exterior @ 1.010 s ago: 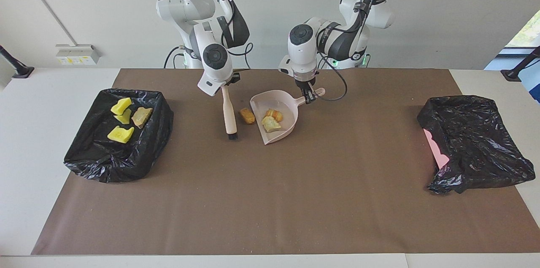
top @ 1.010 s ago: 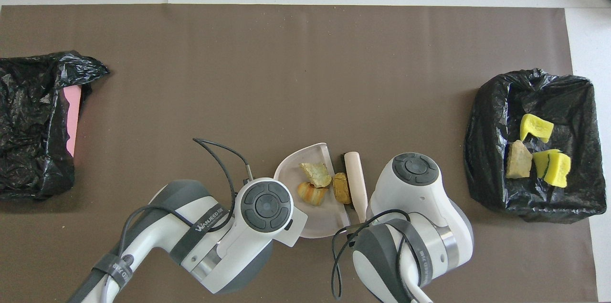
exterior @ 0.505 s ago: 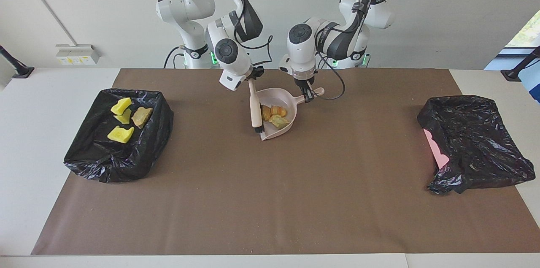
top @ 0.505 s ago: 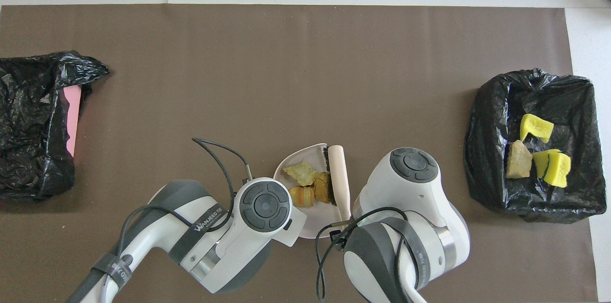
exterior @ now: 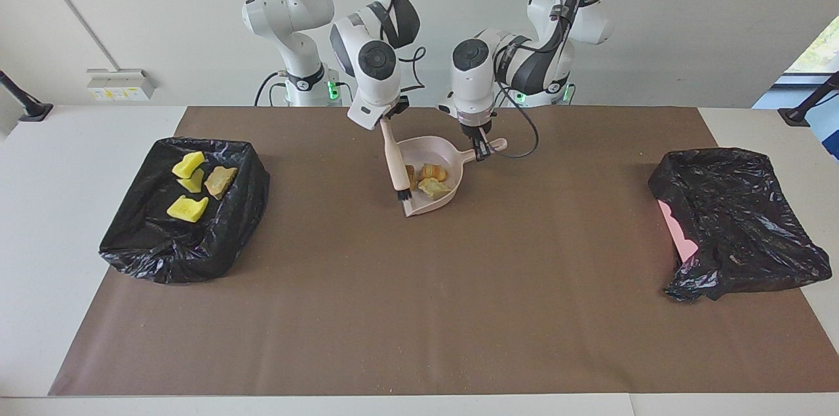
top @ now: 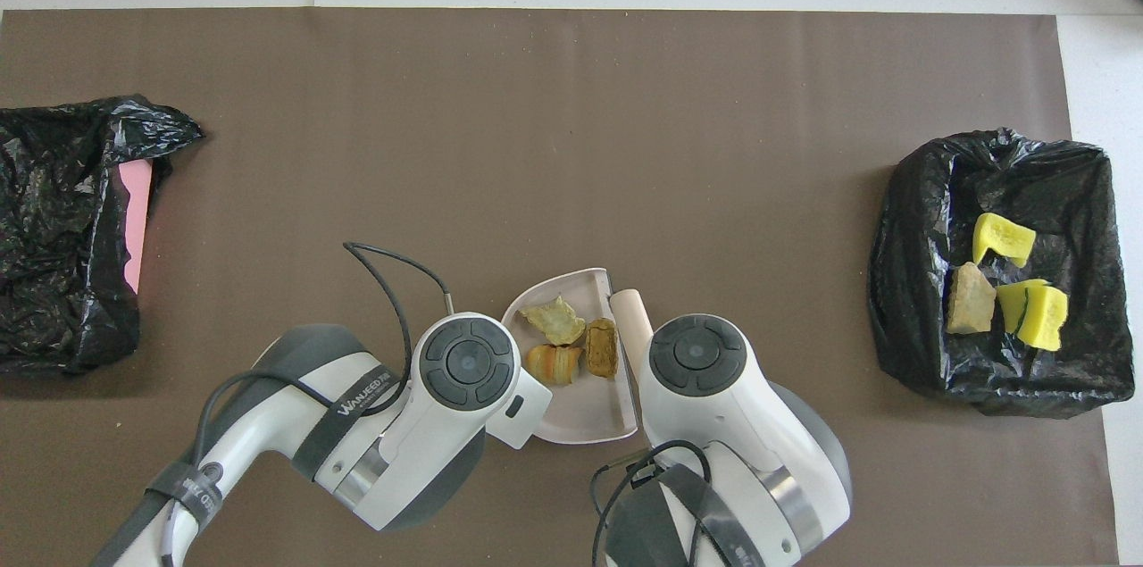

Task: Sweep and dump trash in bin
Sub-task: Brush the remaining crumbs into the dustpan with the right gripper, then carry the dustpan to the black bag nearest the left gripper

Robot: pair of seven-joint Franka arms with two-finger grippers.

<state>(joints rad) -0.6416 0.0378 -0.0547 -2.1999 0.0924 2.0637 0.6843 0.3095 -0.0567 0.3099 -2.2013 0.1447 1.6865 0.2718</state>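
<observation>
Right gripper [exterior: 388, 120] is clamped on the brush [exterior: 395, 159], its bristles down at the open edge of the dustpan [exterior: 440, 201]. Left gripper [exterior: 482, 149] is clenched on the dustpan's handle. Three tan-brown scraps [top: 568, 346] sit in the pan, near the robots at mid-table. Four more scraps [exterior: 195, 185], yellow and tan, lie in the black-lined bin [exterior: 172, 249] toward the right arm's end of the table.

Three scraps [exterior: 429, 180] in dustpan [exterior: 438, 150], brush [exterior: 395, 164] at its mouth, four scraps [exterior: 196, 183] in bin [exterior: 187, 252]
</observation>
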